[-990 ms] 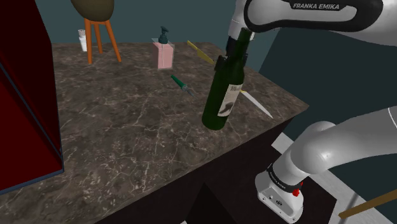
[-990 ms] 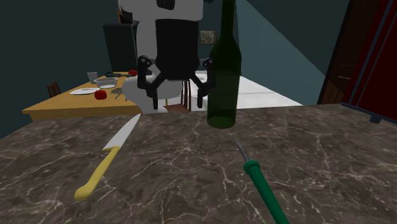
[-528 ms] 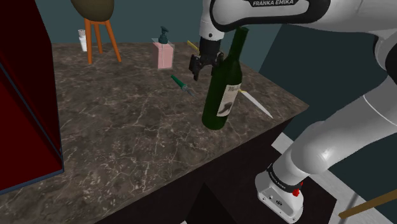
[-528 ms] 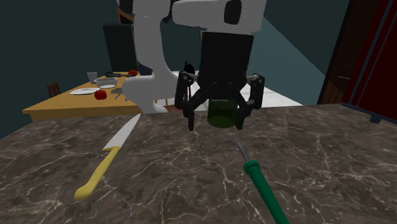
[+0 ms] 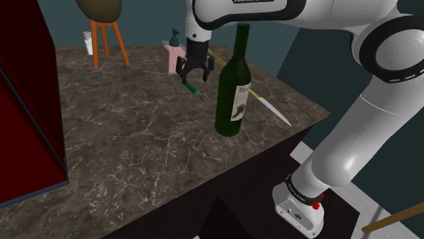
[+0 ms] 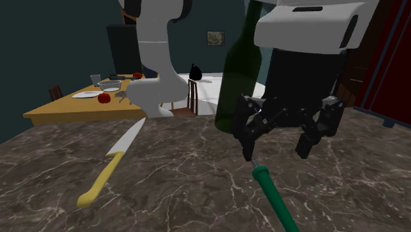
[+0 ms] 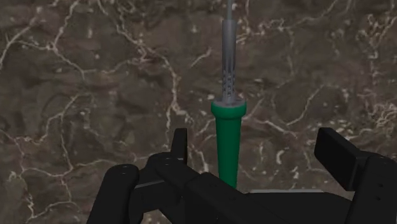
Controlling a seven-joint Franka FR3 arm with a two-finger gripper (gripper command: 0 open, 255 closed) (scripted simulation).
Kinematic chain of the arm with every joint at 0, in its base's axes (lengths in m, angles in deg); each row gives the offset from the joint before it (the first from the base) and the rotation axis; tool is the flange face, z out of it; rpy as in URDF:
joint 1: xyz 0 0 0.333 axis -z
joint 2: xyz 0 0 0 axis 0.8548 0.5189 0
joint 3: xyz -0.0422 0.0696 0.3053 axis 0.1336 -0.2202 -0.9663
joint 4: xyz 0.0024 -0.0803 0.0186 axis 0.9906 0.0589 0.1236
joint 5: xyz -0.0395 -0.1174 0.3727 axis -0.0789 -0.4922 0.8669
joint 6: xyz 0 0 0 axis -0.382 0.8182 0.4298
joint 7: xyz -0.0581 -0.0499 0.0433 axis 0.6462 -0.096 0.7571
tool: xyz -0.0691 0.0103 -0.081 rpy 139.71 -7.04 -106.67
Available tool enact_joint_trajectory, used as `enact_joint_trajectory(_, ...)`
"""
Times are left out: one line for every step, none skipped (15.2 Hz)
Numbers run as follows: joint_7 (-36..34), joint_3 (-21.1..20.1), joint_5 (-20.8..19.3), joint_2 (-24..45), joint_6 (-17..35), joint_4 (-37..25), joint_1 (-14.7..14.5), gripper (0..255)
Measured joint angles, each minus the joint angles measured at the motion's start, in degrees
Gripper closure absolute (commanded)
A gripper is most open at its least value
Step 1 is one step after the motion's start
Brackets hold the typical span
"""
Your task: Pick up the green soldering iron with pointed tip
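The tool hovers wide open and empty over the green soldering iron, which lies flat on the marbled table near a dark green bottle. This looks like the approach step, with the handle between the fingers but nearer one of them. Next it should centre, lower straight down and close across the handle, clear of the bottle.

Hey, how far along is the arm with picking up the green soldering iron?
The approach looks done: the open gripper hangs over the green soldering iron, which lies flat on the marbled counter. In hand: lining up, with the handle between the fingers and untouched. Left: lower, close on the handle and lift, clear of the dark green bottle.
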Motion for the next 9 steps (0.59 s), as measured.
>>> enact_joint_trajectory(-0.26,0.01,-1.00,0.57,0.63,0.65,-0.16,0)
enact_joint_trajectory(-0.55,-0.03,-2.31,0.87,1.57,1.69,-0.34,0)
enact_joint_trajectory(-0.53,0.04,-3.02,1.09,2.17,2.26,-0.33,0)
enact_joint_trajectory(-0.70,0.02,-3.41,1.31,2.86,2.81,-0.41,0)
enact_joint_trajectory(-0.79,0.01,-3.62,1.46,3.55,3.41,-0.45,0)
enact_joint_trajectory(-0.83,0.03,-3.77,1.63,4.12,3.84,-0.45,0)
enact_joint_trajectory(-0.84,0.05,-3.85,1.73,4.40,4.03,-0.44,255)
enact_joint_trajectory(-0.83,0.06,-3.88,1.74,4.55,4.17,-0.43,255)
enact_joint_trajectory(-0.83,0.07,-3.90,1.74,4.62,4.23,-0.42,255)
